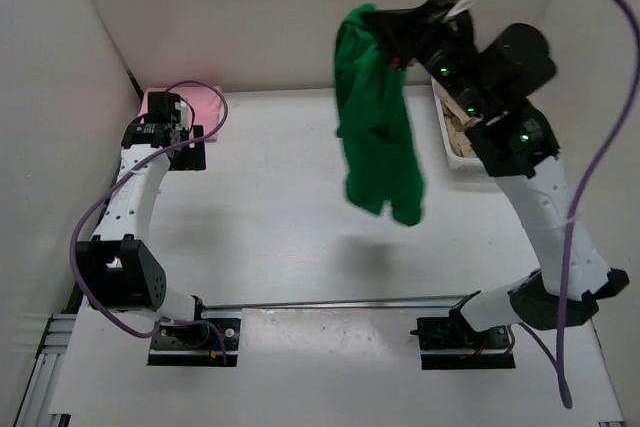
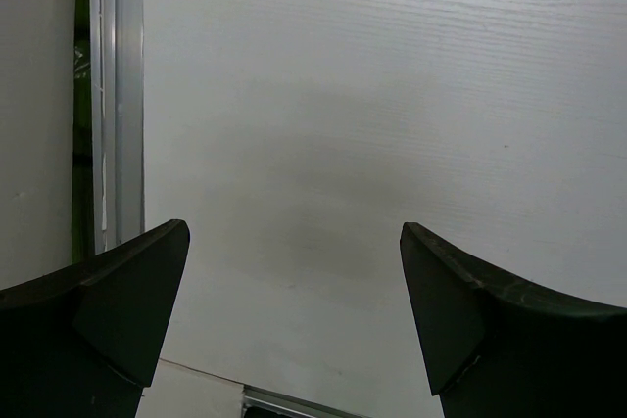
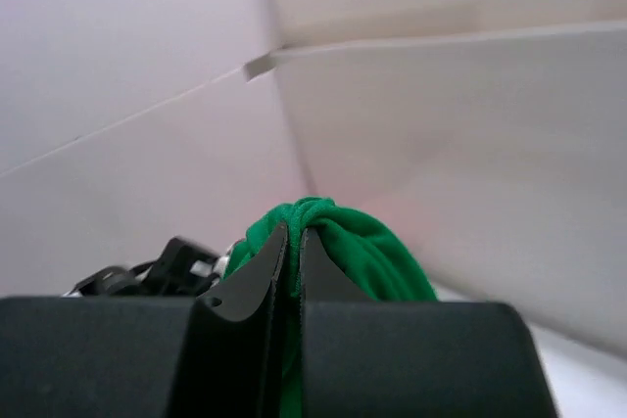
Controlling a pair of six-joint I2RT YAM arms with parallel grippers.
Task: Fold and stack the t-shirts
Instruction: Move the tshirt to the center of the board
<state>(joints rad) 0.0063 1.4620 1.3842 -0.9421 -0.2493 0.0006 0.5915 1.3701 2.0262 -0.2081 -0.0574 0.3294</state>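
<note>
A dark green t-shirt (image 1: 375, 117) hangs bunched in the air above the back middle of the table. My right gripper (image 1: 372, 19) is shut on its top edge. In the right wrist view the green t-shirt (image 3: 367, 247) bulges over the closed right gripper (image 3: 294, 237). A pink t-shirt (image 1: 207, 107) lies flat at the back left corner. My left gripper (image 1: 186, 147) sits low beside it, open and apart from the cloth; the left wrist view shows bare white table between the open left gripper (image 2: 294, 232) fingers. A tan t-shirt (image 1: 462, 129) shows inside the basket.
A white mesh basket (image 1: 441, 112) stands at the back right, partly hidden by my right arm. White walls close in the left, back and right sides. An aluminium rail (image 1: 330, 302) runs across the near edge between the arm bases.
</note>
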